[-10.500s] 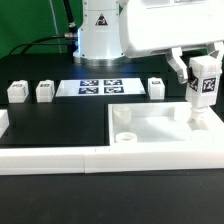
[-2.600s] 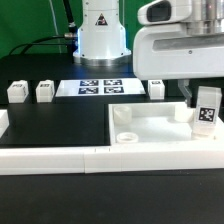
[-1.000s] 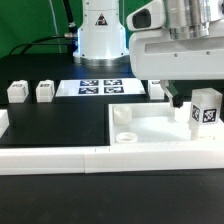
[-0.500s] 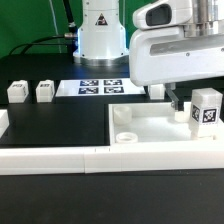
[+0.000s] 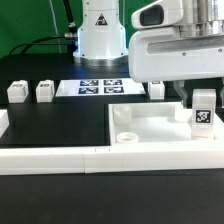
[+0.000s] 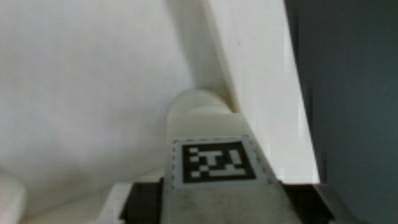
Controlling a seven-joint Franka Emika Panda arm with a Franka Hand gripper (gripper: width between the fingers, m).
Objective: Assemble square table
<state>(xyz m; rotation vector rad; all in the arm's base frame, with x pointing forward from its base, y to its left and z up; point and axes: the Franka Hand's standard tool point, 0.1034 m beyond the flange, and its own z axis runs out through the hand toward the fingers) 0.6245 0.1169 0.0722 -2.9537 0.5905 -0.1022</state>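
Gripper (image 5: 203, 99) is clamped on one leg (image 5: 203, 114), gripping its upper part from two sides. In the wrist view the dark fingers (image 6: 153, 203) flank the leg (image 6: 212, 135) just behind its tag. The leg stands upright with its tag square to the exterior camera. Its lower end is down inside the top (image 5: 160, 138), at the front corner on the exterior view's right, just beside the raised rim. Can't tell if it's seated in the corner socket, since the contact is hidden.

Vs 0.5 s ago: the leg has turned about its own axis. The tag face was angled then and is flat-on now, and the leg sits at about the same height. Vs 10.5 s ago: it was held clear above the top.

Unchanged:
- The top hasn't shifted.
- Loose leg (image 5: 17, 91) and second loose leg (image 5: 45, 91) sit on the exterior view's left of the marker board (image 5: 100, 87).
- Third loose leg (image 5: 157, 89) sits just behind the top.
- Rail (image 5: 60, 160) runs along the front.
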